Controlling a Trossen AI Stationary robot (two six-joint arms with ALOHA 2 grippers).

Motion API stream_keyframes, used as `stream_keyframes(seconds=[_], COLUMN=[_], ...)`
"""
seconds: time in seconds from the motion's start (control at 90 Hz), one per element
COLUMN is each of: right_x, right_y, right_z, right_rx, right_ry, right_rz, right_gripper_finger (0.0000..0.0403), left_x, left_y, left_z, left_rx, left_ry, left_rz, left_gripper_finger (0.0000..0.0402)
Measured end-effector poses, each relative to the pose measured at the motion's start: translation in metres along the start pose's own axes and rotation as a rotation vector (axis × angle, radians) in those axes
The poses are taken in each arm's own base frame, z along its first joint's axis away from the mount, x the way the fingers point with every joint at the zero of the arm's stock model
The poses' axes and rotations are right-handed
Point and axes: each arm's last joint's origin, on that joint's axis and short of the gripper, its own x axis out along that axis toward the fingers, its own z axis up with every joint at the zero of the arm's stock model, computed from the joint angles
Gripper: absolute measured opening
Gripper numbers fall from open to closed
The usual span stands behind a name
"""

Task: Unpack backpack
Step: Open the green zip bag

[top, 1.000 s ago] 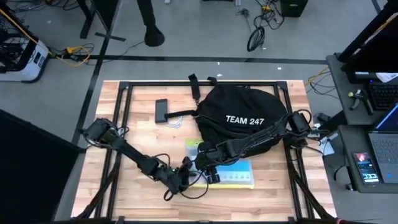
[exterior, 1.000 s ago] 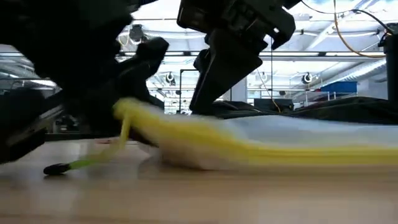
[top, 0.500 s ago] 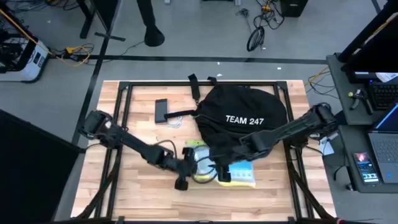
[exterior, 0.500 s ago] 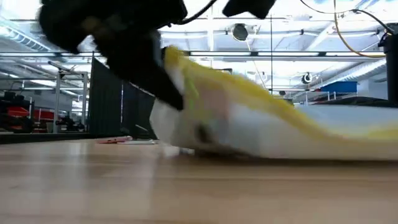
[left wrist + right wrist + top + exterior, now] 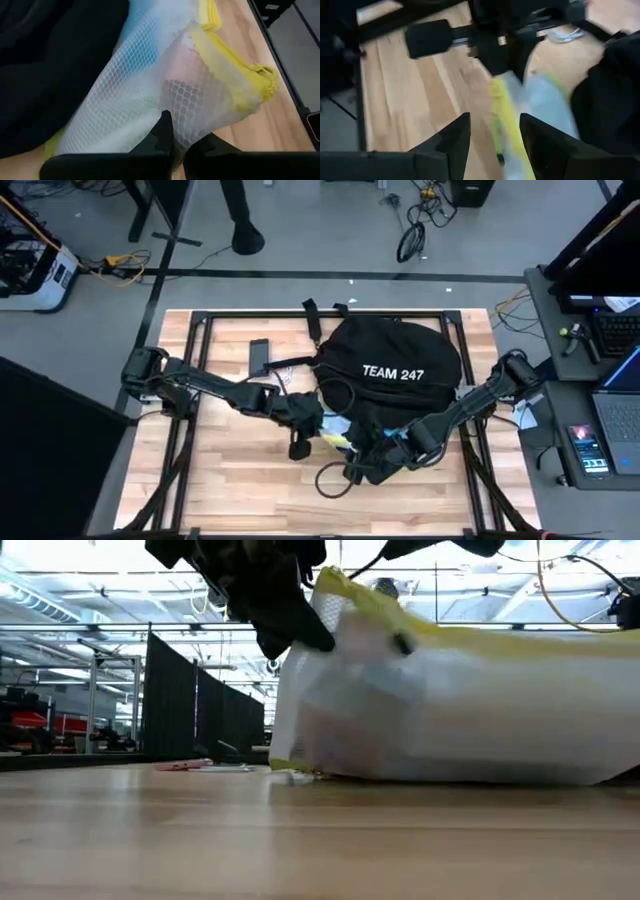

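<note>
Our left tool [image 5: 172, 145] is clamped on the mesh pouch [image 5: 165, 85] beside the backpack [image 5: 395, 365]; our right tool [image 5: 490, 145] gapes empty.

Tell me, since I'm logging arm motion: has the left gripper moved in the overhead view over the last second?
Yes. The left gripper has travelled from the table's near edge toward the backpack, and is now closed on the yellow-edged mesh bag beside it.

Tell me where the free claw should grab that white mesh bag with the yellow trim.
Grip the mesh bag's yellow trim, likely coming from the table's front side: it is a bunched, firm ridge, and the left claw already pinches the mesh.
</note>
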Motion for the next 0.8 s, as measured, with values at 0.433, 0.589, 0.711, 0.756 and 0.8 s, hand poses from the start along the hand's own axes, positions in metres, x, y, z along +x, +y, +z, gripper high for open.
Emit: stream_keyframes(seconds=[0.433, 0.589, 0.711, 0.756, 0.8], right_x=[0.03, 0.048, 0.06, 0.063, 0.064], right_y=[0.02, 0.01, 0.005, 0.004, 0.003], right_z=[-0.027, -0.03, -0.024, -0.021, -0.018], right_rx=[0.208, 0.185, 0.169, 0.167, 0.164], right_ry=[0.018, 0.047, 0.034, 0.03, 0.021], right_rz=[0.026, -0.059, -0.068, -0.065, -0.059], right_gripper_finger=[0.0157, 0.0157, 0.0157, 0.0157, 0.0157], left_x=[-0.001, 0.0, 0.0, 0.0, 0.0], left_y=[0.004, 0.002, 0.0, 0.0, 0.0], left_z=[-0.001, -0.002, -0.004, -0.004, -0.004], left_rx=[0.082, 0.094, 0.106, 0.109, 0.109], left_ry=[0.025, 0.029, 0.041, 0.043, 0.043], left_rz=[-0.046, -0.053, -0.056, -0.056, -0.057], left_gripper_finger=[0.0, 0.0, 0.0, 0.0, 0.0])
